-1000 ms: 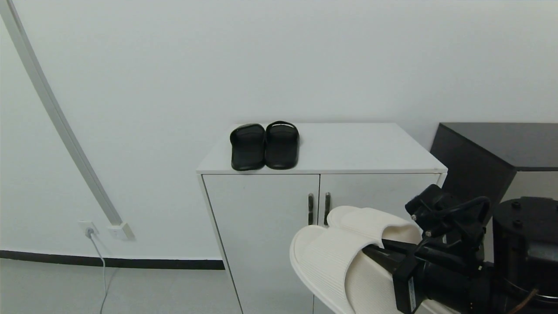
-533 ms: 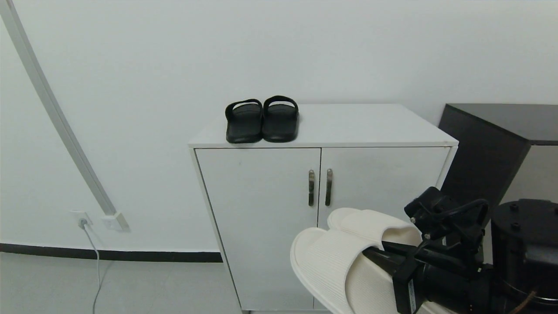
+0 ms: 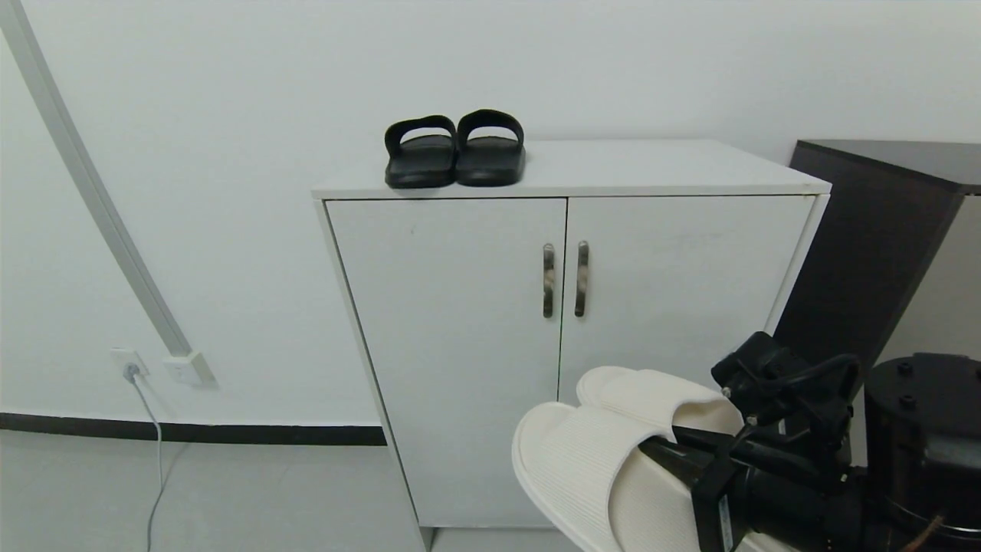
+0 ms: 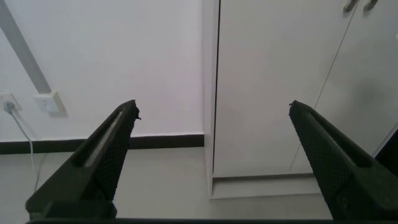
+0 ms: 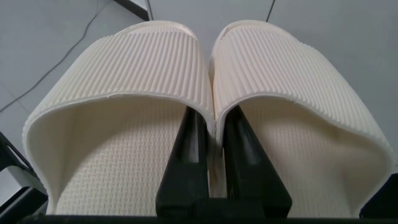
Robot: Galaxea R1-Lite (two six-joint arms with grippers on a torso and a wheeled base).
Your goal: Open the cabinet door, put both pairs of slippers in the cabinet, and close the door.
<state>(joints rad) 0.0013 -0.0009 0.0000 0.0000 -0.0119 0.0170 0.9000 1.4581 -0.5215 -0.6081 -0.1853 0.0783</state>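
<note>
— Which step is in hand?
— Opening the door, I judge. The doors [image 3: 452, 345] of the white cabinet [image 3: 659, 170] are flush shut. The right pincer [image 5: 213, 118] is clamped on the white slippers [image 3: 598, 452], pinching their adjoining inner walls, low before the right door.
— And the other pair?
— The black slippers [image 3: 454, 149] sit on the cabinet top near its front left corner. They look smooth and moulded, with broad arched straps. The white pair is soft and ribbed, with dimpled insoles.
— Next move?
— The left pincer [image 4: 212, 107], fingers apart and empty, should probably hook a slim metal handle [image 3: 548, 280] and pull.
</note>
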